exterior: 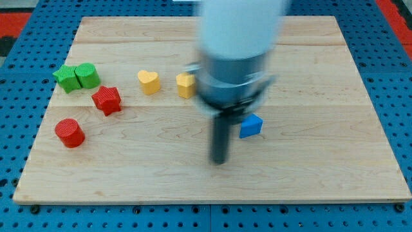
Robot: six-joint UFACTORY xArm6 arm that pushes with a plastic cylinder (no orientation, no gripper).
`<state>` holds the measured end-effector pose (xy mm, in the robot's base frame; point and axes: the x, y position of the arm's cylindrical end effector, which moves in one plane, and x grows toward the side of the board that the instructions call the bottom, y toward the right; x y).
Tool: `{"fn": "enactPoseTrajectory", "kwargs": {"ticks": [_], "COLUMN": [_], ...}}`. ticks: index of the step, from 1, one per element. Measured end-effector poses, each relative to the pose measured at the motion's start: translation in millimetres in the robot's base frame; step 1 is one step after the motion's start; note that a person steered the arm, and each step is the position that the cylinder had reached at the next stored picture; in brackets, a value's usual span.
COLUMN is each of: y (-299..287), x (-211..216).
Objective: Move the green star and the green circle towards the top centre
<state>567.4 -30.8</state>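
The green star (64, 77) and the green circle (87, 75) sit touching side by side at the board's left, near the top. My tip (219, 160) is blurred and stands low in the middle of the board, far to the right of both green blocks. It touches no block. A blue block (250, 125) lies just up and right of the tip.
A red star (106, 100) and a red cylinder (69, 133) lie below the green blocks. A yellow heart (149, 82) and another yellow block (185, 84), partly hidden by the arm, lie in the upper middle. The wooden board (322, 161) rests on a blue pegboard.
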Motion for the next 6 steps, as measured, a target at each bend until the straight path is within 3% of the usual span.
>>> {"fn": "enactPoseTrajectory", "kwargs": {"ticks": [1,2,3,5,6], "y": [-75,-233,-272,-261,-256], "x": [50,43,26,-105,-146]}}
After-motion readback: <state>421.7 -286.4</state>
